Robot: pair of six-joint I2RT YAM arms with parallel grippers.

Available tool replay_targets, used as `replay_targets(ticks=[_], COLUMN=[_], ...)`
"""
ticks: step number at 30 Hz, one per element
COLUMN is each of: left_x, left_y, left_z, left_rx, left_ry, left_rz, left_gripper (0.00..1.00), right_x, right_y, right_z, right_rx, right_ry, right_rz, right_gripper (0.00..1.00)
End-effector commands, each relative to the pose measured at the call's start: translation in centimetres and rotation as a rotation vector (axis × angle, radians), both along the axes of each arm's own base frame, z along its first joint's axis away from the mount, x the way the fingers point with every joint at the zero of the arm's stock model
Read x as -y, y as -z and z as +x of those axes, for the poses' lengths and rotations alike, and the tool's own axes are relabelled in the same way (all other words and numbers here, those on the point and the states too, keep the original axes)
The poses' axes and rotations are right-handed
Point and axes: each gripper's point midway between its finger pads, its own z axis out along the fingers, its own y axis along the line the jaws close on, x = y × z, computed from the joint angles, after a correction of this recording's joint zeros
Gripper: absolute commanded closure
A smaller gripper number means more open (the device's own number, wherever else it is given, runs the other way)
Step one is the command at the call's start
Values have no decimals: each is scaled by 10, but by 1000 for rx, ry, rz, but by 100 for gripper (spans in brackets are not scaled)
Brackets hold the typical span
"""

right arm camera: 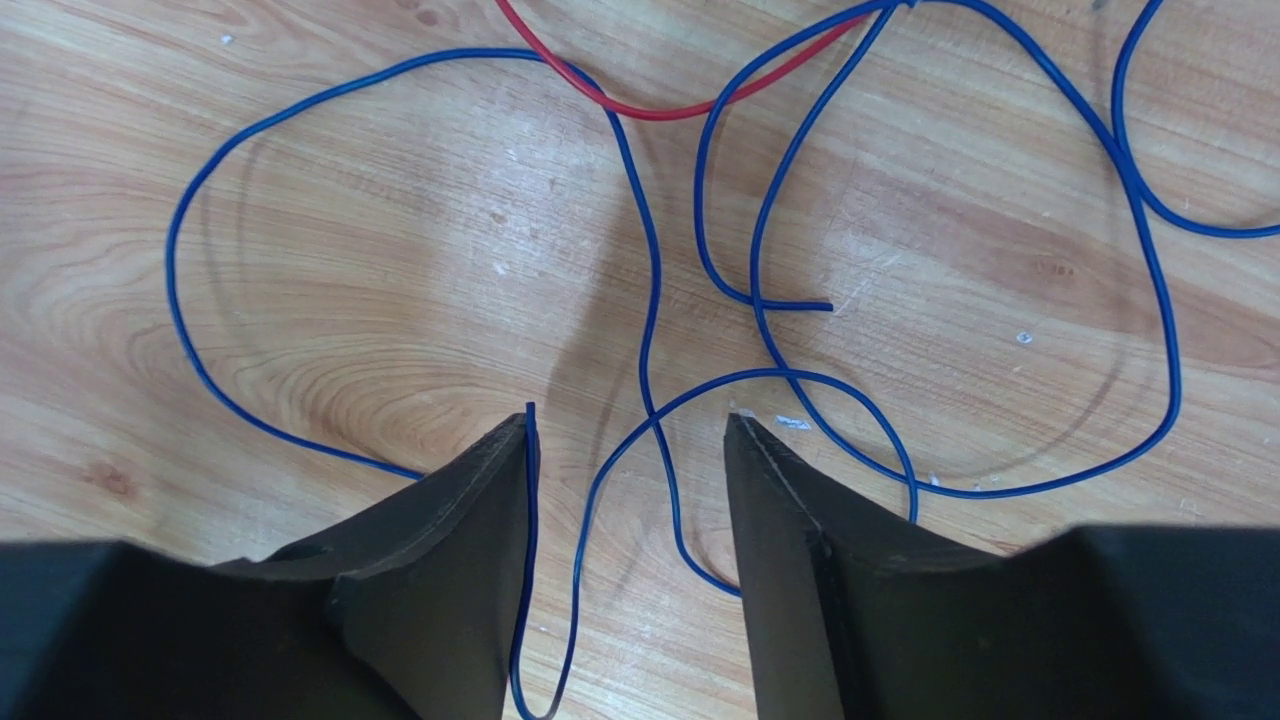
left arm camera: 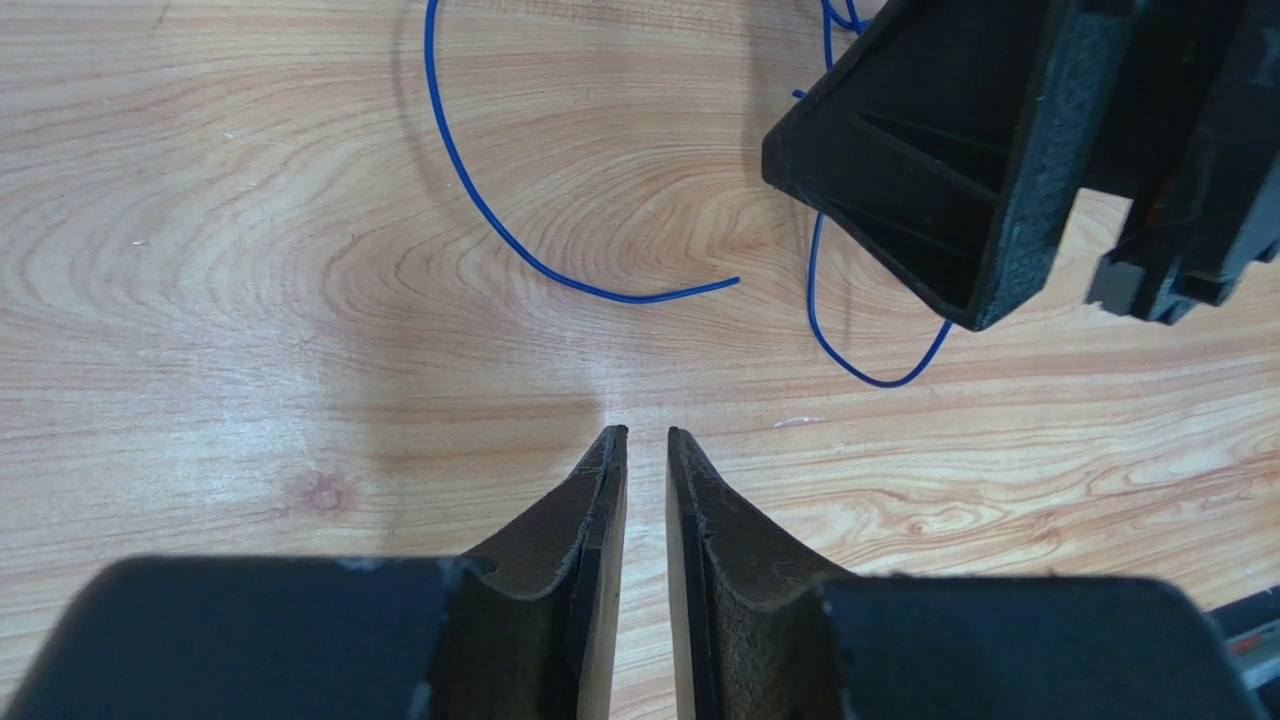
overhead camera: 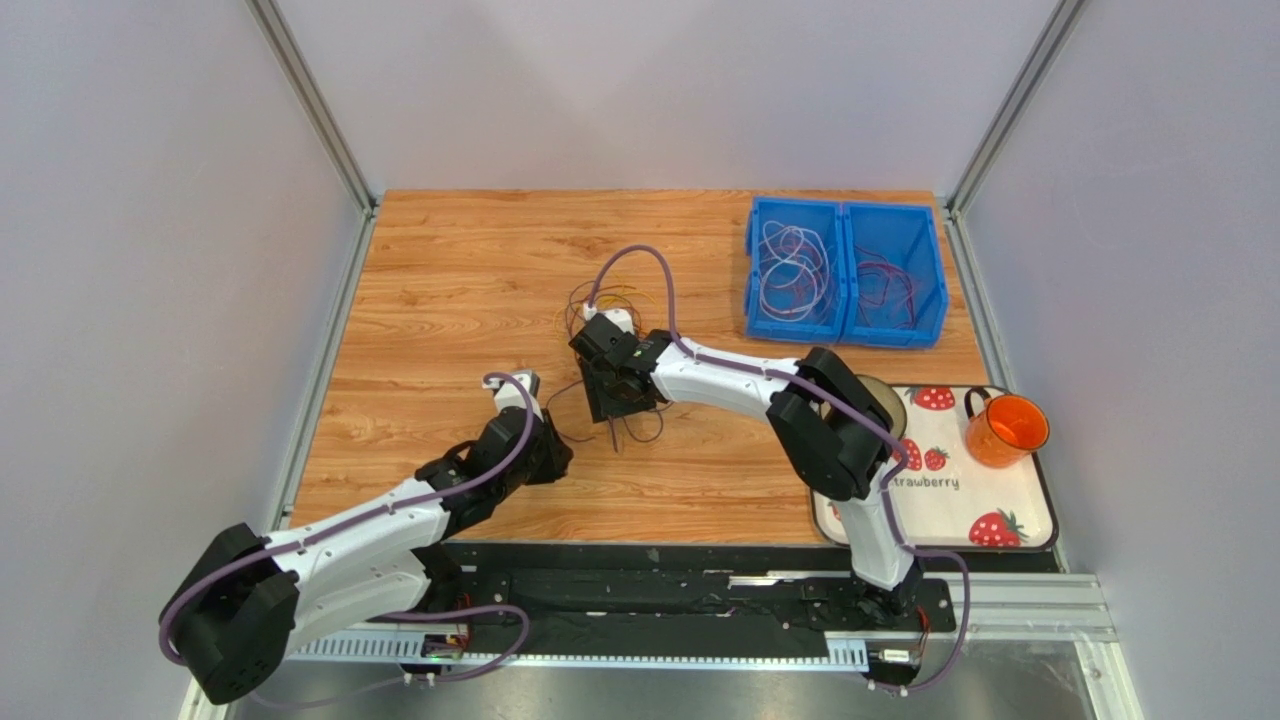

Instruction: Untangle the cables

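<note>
I see the left fingers [left arm camera: 589, 518] nearly together, a thin gap between them and nothing in it, above bare table [left arm camera: 226, 300] at the lower centre of their wrist view; the right fingers [right arm camera: 458, 525] stand apart, with blue strands of the cables [right arm camera: 652, 300] running between them at lower centre; the blue loops lie flat on the wood, and a red cable [right arm camera: 661, 111] crosses at the top edge; overhead, the tangle sits mid-frame under the right wrist; more wires lie in the blue bins [overhead camera: 846, 225] at upper right.

Loose cables [overhead camera: 649, 429] beneath right pincer [overhead camera: 610, 387]
</note>
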Motion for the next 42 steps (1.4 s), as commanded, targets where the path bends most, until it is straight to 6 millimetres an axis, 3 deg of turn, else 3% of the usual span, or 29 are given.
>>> replay_targets(ticks=[1, 8, 11, 13, 16, 22, 26, 31, 36, 42], left_x=[7, 7, 7, 7, 7, 7, 7, 7, 7, 8], left_y=[-15, -16, -15, -15, -15, -15, -16, -15, -15, -17], left_z=[10, 10, 10, 10, 10, 10, 10, 10, 10, 10], left_rx=[45, 45, 44, 44, 43, 44, 45, 45, 45, 48], left_ry=[-10, -8, -10, -9, -10, -12, -11, -7, -8, -6], left_rz=[-41, -41, -40, -38, -39, -40, -42, -42, -45, -47], left_gripper=[76, 77, 77, 78, 78, 79, 79, 79, 80, 80], right_x=[-7, -6, -5, -4, -4, 3, 19, 38, 70, 131], right_y=[-3, 2, 2, 2, -8, -66, -125, -180, -228, -272], right_z=[4, 2, 4, 5, 8, 9, 7, 11, 22, 51], right_rx=[27, 24, 28, 32, 46, 116, 204, 290, 392, 484], right_ry=[5, 7, 7, 3, 0, -3, 8, 36, 94, 215], right_rz=[-15, -27, -37, -51, -57, -7, 34, 92, 125, 117], right_gripper=[49, 66, 79, 99, 100, 100, 100, 100, 100, 100])
